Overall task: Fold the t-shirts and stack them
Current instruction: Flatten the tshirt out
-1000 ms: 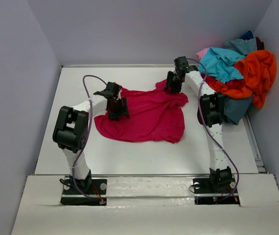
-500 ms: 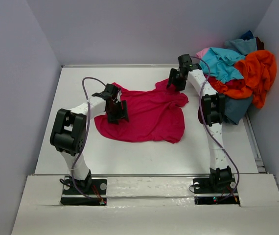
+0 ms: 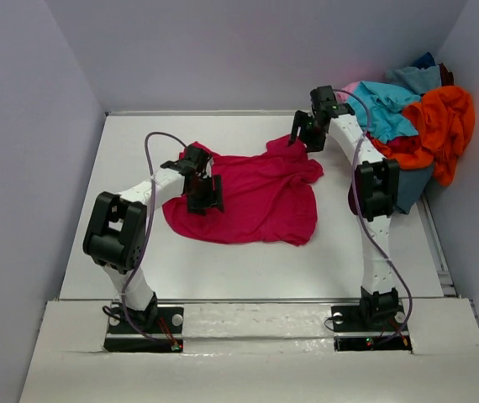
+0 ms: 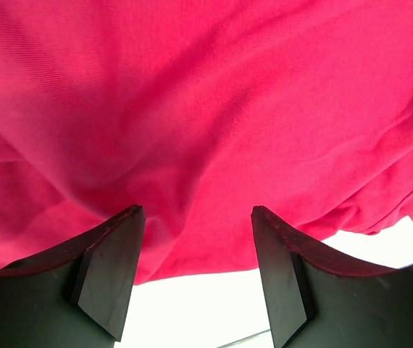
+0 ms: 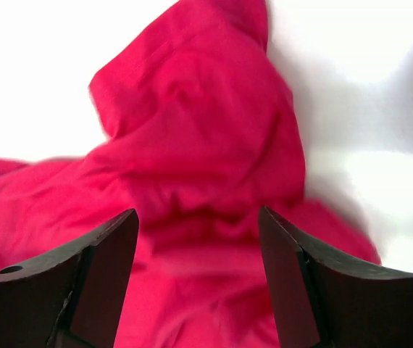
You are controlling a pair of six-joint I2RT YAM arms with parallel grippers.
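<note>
A crimson-magenta t-shirt lies spread and rumpled on the white table. My left gripper hovers over its left part, open; in the left wrist view the cloth fills the frame beyond the fingertips, with its edge between them and nothing held. My right gripper stands open just above the shirt's far right corner. In the right wrist view that bunched corner lies below the spread jaws of the gripper, apart from the pads. Other t-shirts are piled at the back right.
The pile at the back right holds an orange shirt, a turquoise one, a bit of pink and dark blue cloth. It leans against the right wall, close behind the right arm. Grey walls enclose the table on three sides.
The right gripper's jaws have spread wider and it has drawn back slightly toward the far right, off the shirt's corner. The left gripper has edged a little right over the shirt.
</note>
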